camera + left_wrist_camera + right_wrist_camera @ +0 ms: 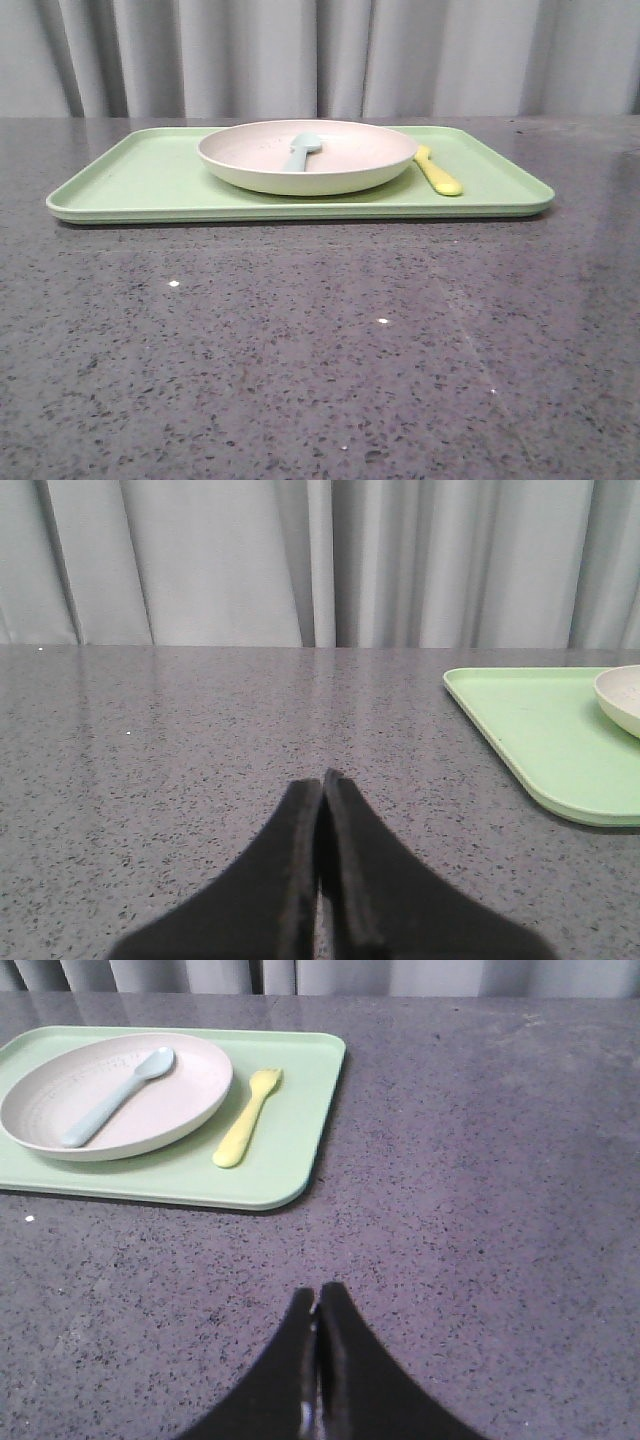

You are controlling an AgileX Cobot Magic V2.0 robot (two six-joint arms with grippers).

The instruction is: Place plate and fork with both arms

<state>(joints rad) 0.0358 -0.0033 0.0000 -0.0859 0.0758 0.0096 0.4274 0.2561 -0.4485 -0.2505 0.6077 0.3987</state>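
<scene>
So the plate is sitting on the light-green tray, roughly in the middle of it, toward the far edge of the worktop. There's a pale blue-grey spoon lying inside the plate. The fork is flat on the tray too, just beside the plate on its right, tines pointing at the far edge, and I can't tell if it's actually touching the plate's rim.

The tray itself rests on the grey speckled worktop, long side running left to right, with a curtain behind the far edge.

Both arms are well away from all of it. Left gripper is clenched with nothing in it, over bare worktop to the left of the tray. Right gripper is the same deal, fingers pressed together, empty, nearer the front edge and off the tray's right corner.
</scene>
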